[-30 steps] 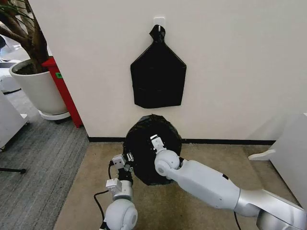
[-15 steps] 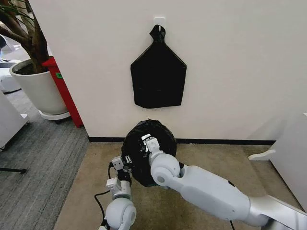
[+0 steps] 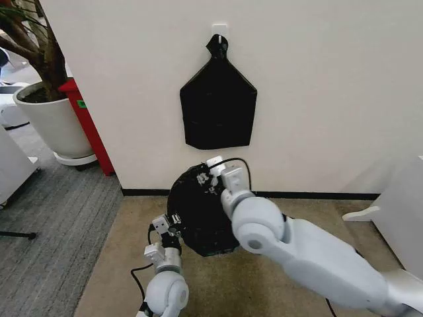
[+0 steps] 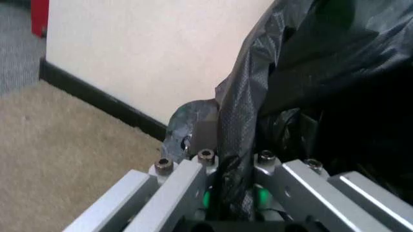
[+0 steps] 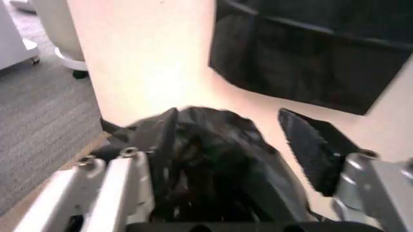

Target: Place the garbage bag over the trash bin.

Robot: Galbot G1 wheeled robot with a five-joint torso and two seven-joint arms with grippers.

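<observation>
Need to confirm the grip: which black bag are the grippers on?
The lower garbage bag over the bin, not the flat sheaf hanging on the wall above.

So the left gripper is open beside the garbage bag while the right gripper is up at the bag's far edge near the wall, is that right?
Not quite: the left wrist view shows the left gripper shut on the garbage bag, film pinched between its fingers. The right gripper is indeed at the bag's far edge by the wall.
</observation>
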